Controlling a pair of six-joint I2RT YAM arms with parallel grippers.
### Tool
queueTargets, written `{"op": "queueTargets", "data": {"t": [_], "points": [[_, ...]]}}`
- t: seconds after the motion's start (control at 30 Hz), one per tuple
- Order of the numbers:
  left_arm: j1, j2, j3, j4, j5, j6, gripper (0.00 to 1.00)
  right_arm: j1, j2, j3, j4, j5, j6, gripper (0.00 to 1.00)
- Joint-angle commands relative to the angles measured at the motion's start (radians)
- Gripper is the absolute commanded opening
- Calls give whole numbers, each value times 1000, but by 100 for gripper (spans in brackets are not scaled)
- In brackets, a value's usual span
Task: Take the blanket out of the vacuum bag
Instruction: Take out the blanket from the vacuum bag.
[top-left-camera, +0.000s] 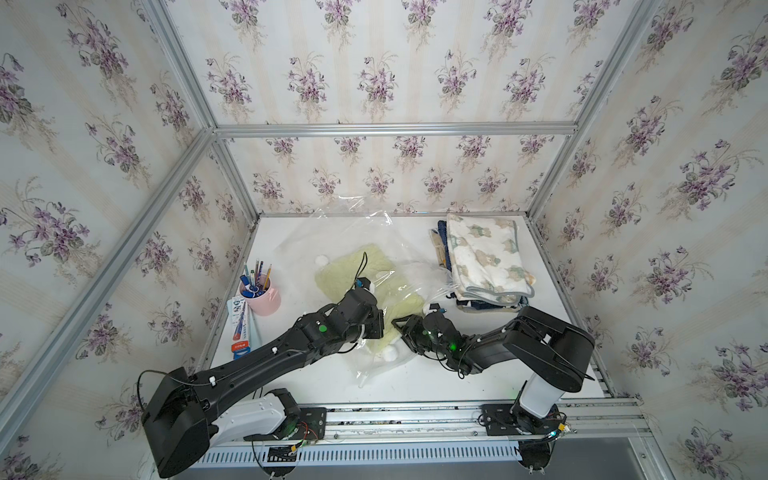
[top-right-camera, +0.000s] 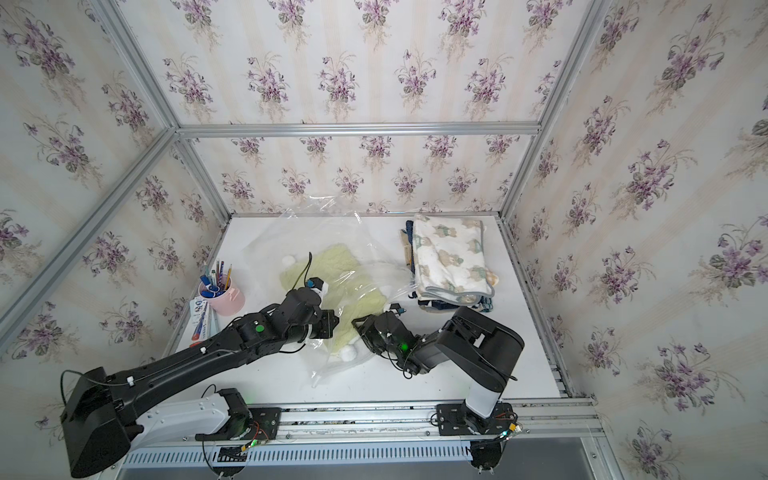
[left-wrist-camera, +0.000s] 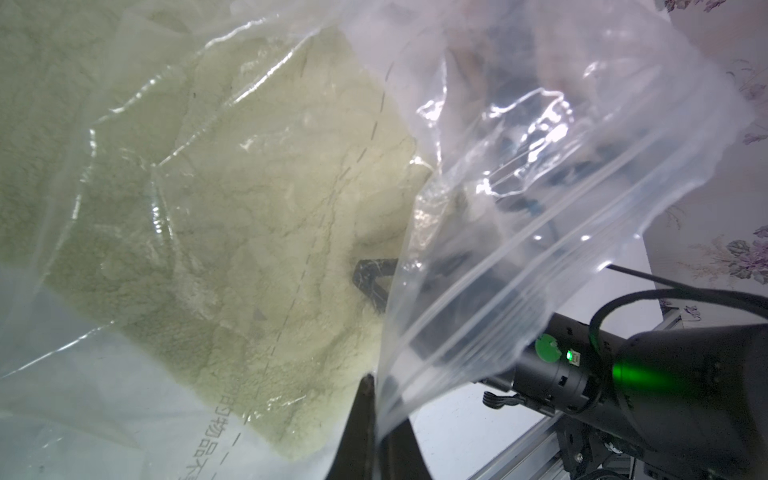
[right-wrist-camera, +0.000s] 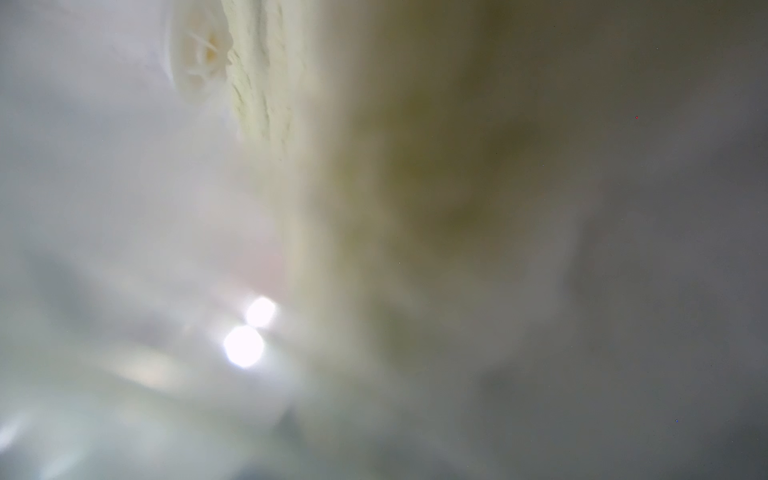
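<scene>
Blanket (top-left-camera: 349, 268) inside open-mouthed vacuum bag (top-left-camera: 353, 224), not yet withdrawn. Left jaws clamped on bag's mouth edge; right jaws' state indiscernible.

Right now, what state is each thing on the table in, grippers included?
Clear crinkly plastic vacuum bag: mouth open, edge lifted.
Pale green fleece blanket: crumpled, inside the bag.
Left gripper: shut on the bag's edge.
Right gripper: at the bag mouth, opening unclear.
Stack of printed blankets: folded, outside the bag.
Pink pen cup: upright, full of pens.
</scene>
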Motion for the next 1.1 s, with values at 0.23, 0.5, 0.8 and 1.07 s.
{"op": "queueTargets", "data": {"t": [0.23, 0.5, 0.8, 1.07], "points": [[-1, -4, 7, -10, -16, 12, 7, 1, -53, 69, -10, -16, -59, 10], [-1, -1, 23, -14, -49, 25, 7, 2, -221, 89, -177, -40, -65, 0], [-1, 54, 56, 26, -75, -1, 7, 14, -381, 63, -328, -64, -74, 0], [0, 109, 110, 40, -71, 8, 7, 43, -494, -1, -415, -29, -88, 0]]}}
